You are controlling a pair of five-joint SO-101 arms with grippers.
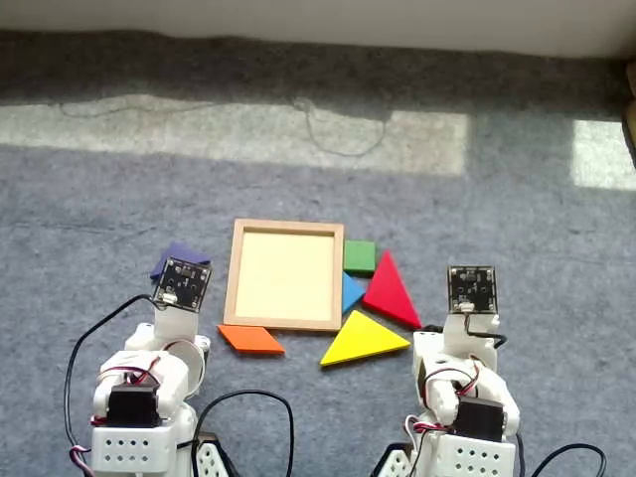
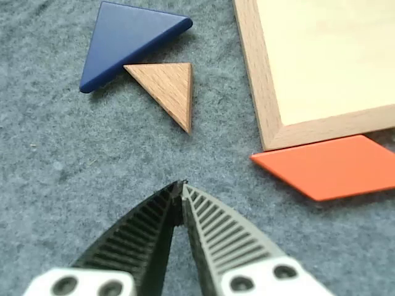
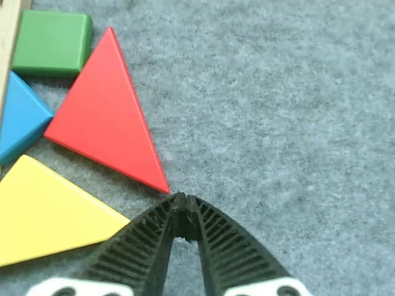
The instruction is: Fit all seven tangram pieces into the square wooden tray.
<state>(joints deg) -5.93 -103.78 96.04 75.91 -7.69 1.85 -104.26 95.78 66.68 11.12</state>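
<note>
On the grey counter the square wooden tray lies bare, so nothing is fitted yet and all seven pieces are left. Along one side of it lie the red triangle, the yellow triangle, the green square and the small light-blue triangle. The red one's sharp corner sits just in front of the right tool, which is pressed together on nothing. On the tray's other side, the navy triangle and the small wooden triangle lie ahead of the left tool, likewise pressed together and empty. The orange parallelogram touches the tray's near edge.
</note>
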